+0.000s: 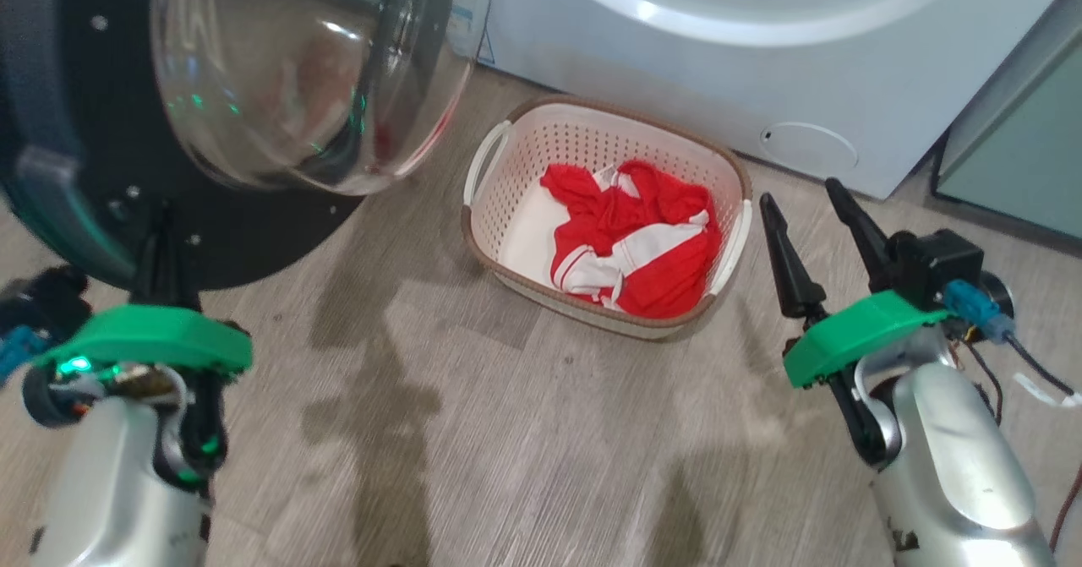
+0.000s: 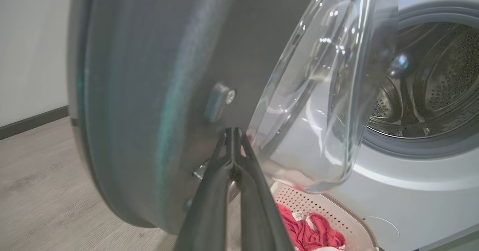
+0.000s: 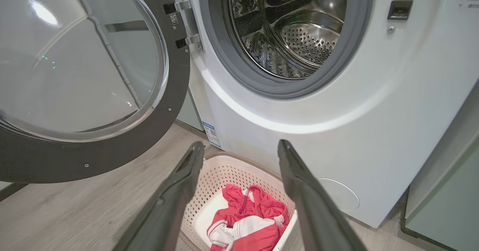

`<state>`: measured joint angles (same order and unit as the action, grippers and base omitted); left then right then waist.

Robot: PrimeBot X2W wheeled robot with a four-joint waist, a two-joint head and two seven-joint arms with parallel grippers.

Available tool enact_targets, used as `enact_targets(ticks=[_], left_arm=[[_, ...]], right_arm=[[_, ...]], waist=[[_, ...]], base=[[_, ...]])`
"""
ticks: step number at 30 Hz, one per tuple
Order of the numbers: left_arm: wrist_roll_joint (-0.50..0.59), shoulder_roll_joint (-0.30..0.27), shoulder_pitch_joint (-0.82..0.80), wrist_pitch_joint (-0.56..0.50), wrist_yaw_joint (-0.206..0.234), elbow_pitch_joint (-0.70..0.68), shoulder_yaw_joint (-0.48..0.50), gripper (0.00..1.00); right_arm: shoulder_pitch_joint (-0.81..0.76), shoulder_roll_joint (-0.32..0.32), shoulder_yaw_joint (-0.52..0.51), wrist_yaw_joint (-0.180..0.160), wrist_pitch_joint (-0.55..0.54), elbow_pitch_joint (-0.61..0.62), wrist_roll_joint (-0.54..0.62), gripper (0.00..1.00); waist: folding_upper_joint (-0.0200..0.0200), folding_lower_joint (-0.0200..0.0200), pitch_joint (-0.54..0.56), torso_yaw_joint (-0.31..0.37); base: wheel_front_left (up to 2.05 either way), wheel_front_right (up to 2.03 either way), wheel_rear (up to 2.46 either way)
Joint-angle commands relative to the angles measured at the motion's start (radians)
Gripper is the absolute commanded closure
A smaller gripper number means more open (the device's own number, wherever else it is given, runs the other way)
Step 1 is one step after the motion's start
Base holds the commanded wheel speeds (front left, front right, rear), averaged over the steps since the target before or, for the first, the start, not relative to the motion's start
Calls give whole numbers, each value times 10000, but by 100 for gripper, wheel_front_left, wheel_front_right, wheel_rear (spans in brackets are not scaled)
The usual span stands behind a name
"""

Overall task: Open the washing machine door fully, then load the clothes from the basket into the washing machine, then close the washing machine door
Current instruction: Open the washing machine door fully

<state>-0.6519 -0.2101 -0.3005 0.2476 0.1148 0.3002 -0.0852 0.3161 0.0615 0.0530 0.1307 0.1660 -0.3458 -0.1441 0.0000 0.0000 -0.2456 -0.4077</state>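
Door-opening seemingly underway: closed left end effector (image 2: 234, 131) against the washing machine door (image 2: 149, 94); wide-spread right end effector (image 3: 241, 146) must next reach the clothes (image 3: 249, 221) just ahead.

One washing machine (image 3: 374, 131), with one round door (image 3: 112, 157) and one steel drum (image 3: 292, 30). One laundry basket (image 1: 592, 128) with two white handles (image 1: 486, 161). One heap of red-and-white clothes (image 1: 642, 237); I can't count the garments. Two grippers, the left gripper (image 2: 234, 131) and the right gripper (image 3: 240, 143), with two fingers (image 3: 168, 206) each.
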Motion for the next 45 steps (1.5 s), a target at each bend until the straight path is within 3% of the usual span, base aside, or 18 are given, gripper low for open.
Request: enact_targets(ticks=[1,12,25,41,42,43,45], left_arm=[[-102,-405,-507,99,-63,-227,525,100],[91,-393,-2118,139,-868,1530,2367,100],[1359,-230,-3093,140,-1725,2945,4232,100],[3210,1177,-528,141,-2151,556,4487,100],[3255,1234,-315,141,-2167,361,4403,93],[3295,1282,-93,141,-2184,211,4279,68],[3331,1357,284,125,-2203,-152,4054,0]], right_arm=[[406,-112,205,0,-47,390,85,0],[844,-112,287,0,-420,890,475,0],[1014,-112,310,0,-493,959,497,0],[578,-112,87,0,-47,576,79,0],[532,-112,40,0,-11,560,61,0],[482,-112,1,0,23,542,34,0],[394,-112,-71,0,82,522,-5,0]], waist=[[0,0,-147,-32],[0,0,-1006,-51],[0,0,-1175,95],[0,0,-277,115],[0,0,-200,125],[0,0,-120,147],[0,0,-1,209]], base=[[0,0,0],[0,0,0],[0,0,0],[0,0,0],[0,0,0],[0,0,0],[0,0,0]])
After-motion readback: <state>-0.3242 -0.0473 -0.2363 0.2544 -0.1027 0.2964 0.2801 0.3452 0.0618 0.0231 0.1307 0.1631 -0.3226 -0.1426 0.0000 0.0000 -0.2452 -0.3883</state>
